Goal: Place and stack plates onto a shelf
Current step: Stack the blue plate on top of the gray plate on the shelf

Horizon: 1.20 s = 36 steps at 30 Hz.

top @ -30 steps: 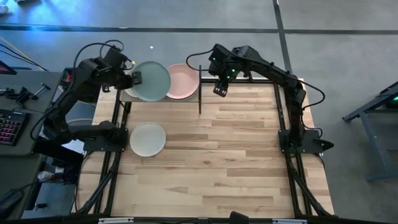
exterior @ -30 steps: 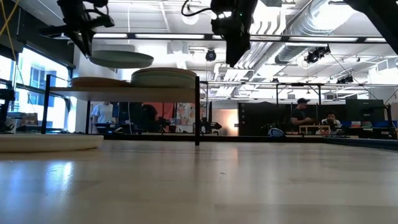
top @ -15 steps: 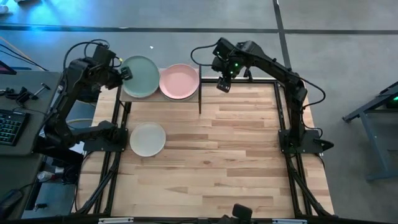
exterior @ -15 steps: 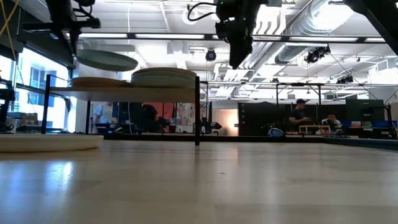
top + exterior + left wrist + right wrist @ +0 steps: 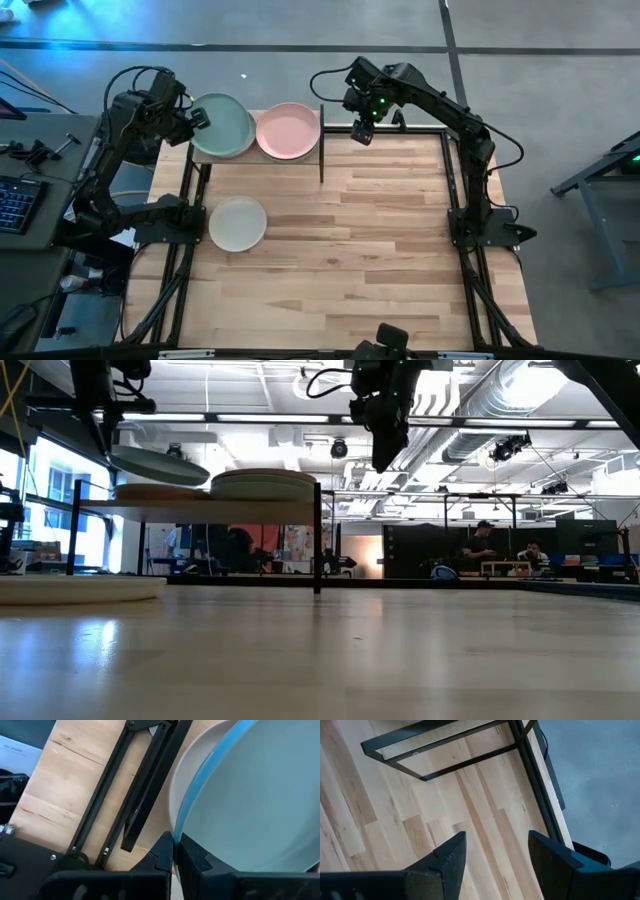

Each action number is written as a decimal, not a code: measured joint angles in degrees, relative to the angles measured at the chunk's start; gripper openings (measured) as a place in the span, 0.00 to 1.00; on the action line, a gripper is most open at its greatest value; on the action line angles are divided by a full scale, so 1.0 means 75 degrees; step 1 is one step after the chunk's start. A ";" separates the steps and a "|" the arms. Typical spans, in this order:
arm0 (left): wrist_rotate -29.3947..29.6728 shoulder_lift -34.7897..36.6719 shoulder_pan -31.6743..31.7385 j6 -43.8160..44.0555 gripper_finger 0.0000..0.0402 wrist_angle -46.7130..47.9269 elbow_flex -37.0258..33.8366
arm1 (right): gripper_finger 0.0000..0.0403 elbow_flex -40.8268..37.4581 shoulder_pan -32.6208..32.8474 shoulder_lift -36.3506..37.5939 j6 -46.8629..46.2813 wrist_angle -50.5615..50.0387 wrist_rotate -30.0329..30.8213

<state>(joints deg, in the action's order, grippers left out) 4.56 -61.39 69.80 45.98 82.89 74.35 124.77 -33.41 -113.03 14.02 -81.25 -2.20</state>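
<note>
Flanking the held teal plate (image 5: 222, 126): pink plate (image 5: 288, 131), shelf (image 5: 215, 510).

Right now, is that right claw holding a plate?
No. The right gripper is open and empty, with only the bare tabletop showing between its fingers.

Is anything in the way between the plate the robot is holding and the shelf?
Nothing visible blocks it. The left gripper holds the pale blue plate tilted just above the beige stack on the shelf, beside the pink plate.
</note>
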 joint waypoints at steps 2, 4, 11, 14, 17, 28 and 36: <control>-0.0025 -0.0130 -0.0003 0.0029 0.00 -0.0005 0.0000 | 0.47 0.0000 0.0002 0.0000 -0.0001 0.0000 0.0000; -0.0029 -0.0270 -0.0009 0.0048 0.00 -0.0006 0.0000 | 0.47 0.0000 0.0002 0.0000 -0.0003 0.0000 0.0000; -0.0032 -0.0664 -0.0009 0.0052 0.00 -0.0012 0.0000 | 0.47 0.0000 0.0003 0.0000 -0.0001 -0.0023 0.0000; -0.0032 -0.0790 -0.0009 0.0053 0.00 -0.0052 0.0000 | 0.47 0.0000 0.0003 0.0000 -0.0003 -0.0023 0.0000; -0.0034 -0.0897 -0.0012 0.0054 0.01 -0.0094 0.0000 | 0.47 0.0000 0.0003 0.0000 0.0009 -0.0023 0.0000; -0.0222 -0.1168 -0.0009 0.0104 0.03 -0.0270 0.0000 | 0.47 0.0000 0.0003 0.0000 0.0058 -0.0061 0.0000; -0.0341 -0.1440 -0.0009 -0.0134 0.03 -0.0229 0.0000 | 0.47 0.0000 0.0003 0.0000 0.0057 -0.0107 0.0000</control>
<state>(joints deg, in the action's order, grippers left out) 2.00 -72.18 69.73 44.97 81.17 74.35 124.77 -33.39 -113.03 14.45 -82.06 -2.20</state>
